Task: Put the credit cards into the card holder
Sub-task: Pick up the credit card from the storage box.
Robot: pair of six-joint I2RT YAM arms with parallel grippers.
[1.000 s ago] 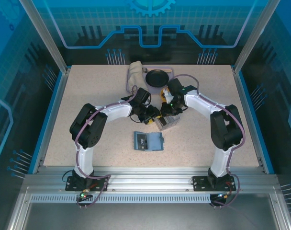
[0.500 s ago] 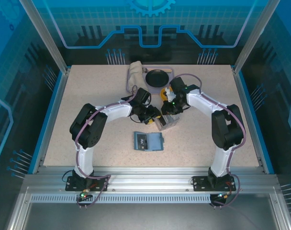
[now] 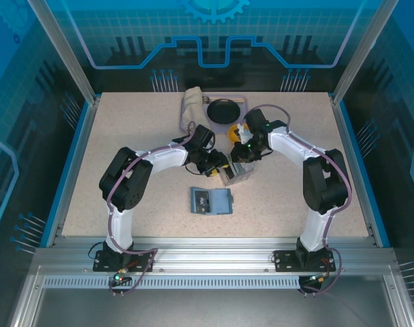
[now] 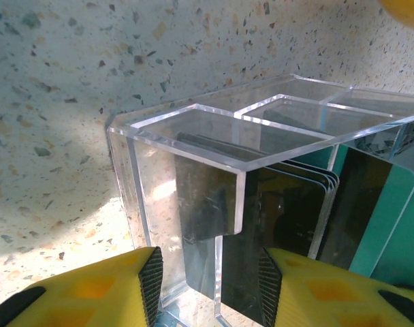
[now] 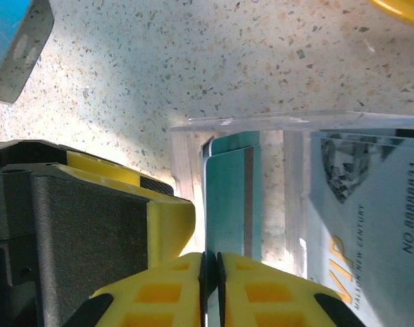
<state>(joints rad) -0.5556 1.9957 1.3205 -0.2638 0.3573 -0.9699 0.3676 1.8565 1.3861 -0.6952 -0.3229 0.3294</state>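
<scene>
A clear case (image 4: 193, 136) with open-topped compartments stands upright on the speckled table (image 4: 50, 102). One of its corners is inside the left claw (image 4: 210, 286), and its other end is just ahead of the right claw (image 5: 210, 279). Just beyond the right claw lies a yellow piece (image 3: 232, 133). Farther beyond both claws, near the table's back edge, a black disc (image 3: 223, 109) sits on a pale tray (image 3: 242, 101). A crumpled white cloth (image 3: 191, 105) lies on the tray's left end.

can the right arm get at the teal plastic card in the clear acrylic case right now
Probably yes: the right gripper is pinching the teal plastic card by its edge, with nothing between them. The clear acrylic case is open towards it, and the left gripper straddles a case wall.
</scene>
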